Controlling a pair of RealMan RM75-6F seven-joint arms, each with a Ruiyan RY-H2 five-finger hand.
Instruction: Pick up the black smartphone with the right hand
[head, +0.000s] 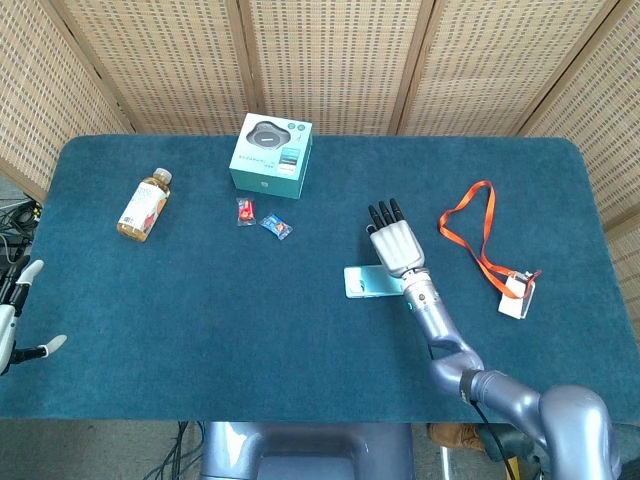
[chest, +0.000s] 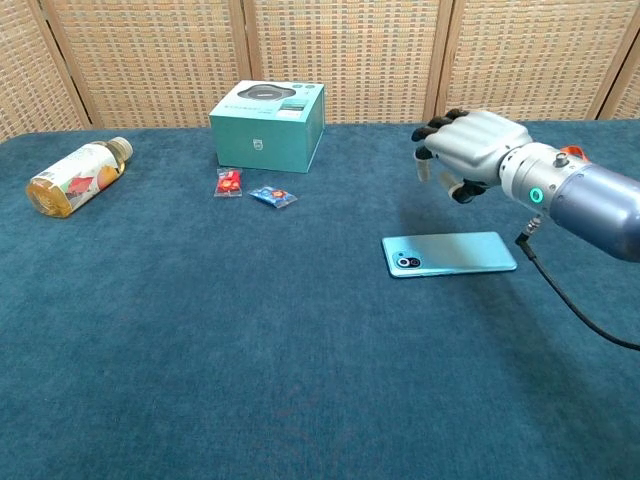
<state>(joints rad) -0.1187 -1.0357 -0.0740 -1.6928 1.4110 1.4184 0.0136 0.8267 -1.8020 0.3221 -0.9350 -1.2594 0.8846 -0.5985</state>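
Observation:
The smartphone (head: 373, 282) (chest: 450, 253) lies flat on the blue table cover, teal back up, with its camera at the left end. My right hand (head: 397, 245) (chest: 470, 150) hovers above and just behind the phone, not touching it and holding nothing. Its fingers (head: 385, 213) point away from me and are slightly bent in the chest view. At the table's left edge my left hand (head: 12, 320) holds nothing, fingers spread; only the head view shows it.
A teal box (head: 271, 153) (chest: 268, 126) stands at the back. Two small candy packets (head: 246, 211) (head: 277, 227) lie in front of it. A drink bottle (head: 145, 204) (chest: 75, 178) lies at the left. An orange lanyard (head: 470, 225) with a badge (head: 517, 296) lies right of the hand.

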